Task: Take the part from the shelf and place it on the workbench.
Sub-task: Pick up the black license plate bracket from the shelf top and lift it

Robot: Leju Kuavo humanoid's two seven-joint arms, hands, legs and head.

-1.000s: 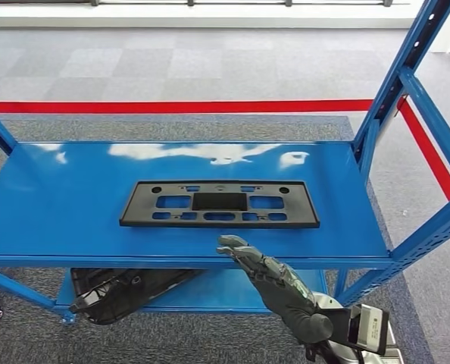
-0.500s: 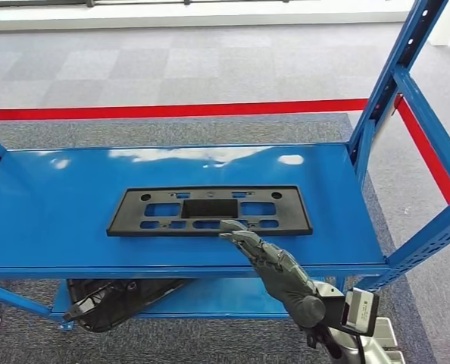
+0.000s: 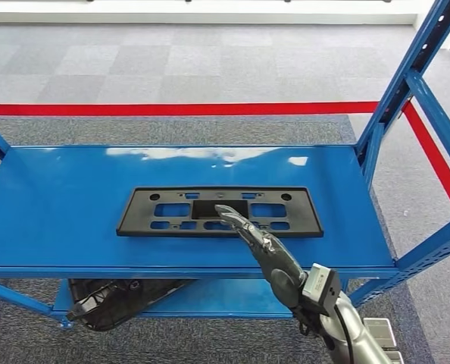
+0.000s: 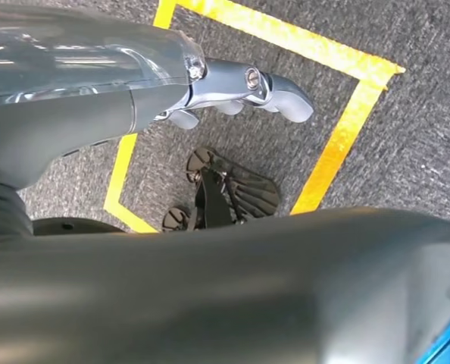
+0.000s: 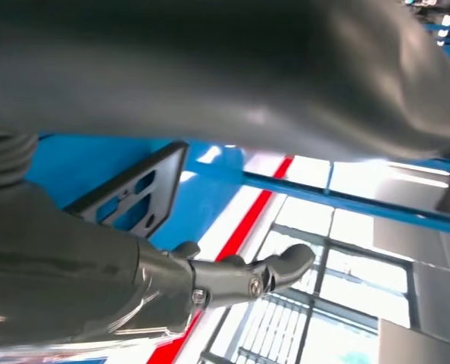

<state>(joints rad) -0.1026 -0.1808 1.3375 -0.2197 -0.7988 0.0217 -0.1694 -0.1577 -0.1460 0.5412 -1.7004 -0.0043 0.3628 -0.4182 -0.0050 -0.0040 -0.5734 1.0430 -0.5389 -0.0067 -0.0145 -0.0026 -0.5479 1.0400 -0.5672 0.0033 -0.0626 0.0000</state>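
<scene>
Fingertips of the right hand [image 3: 263, 246], extended and holding nothing, reach over the near edge of the flat black slotted plastic panel [image 3: 220, 211], whose long axis lies crosswise on the blue metal shelf [image 3: 68, 220].

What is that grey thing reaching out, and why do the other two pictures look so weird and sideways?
That grey thing is a robot's right hand. The robot stands on two legs and has two silver arms, like a person. The big picture is what the robot sees from up high on its body, looking down. In front of it is a blue shelf. On the shelf lies a flat black part with holes in it. The hand stretches over the part with its fingers out, holding nothing yet.

The other two pictures come from little cameras at the robot's wrists, so they look tilted. One peeks past the right hand at the same black part. The other looks past the left hand, which hangs down over grey carpet with yellow tape, holding nothing.
</scene>
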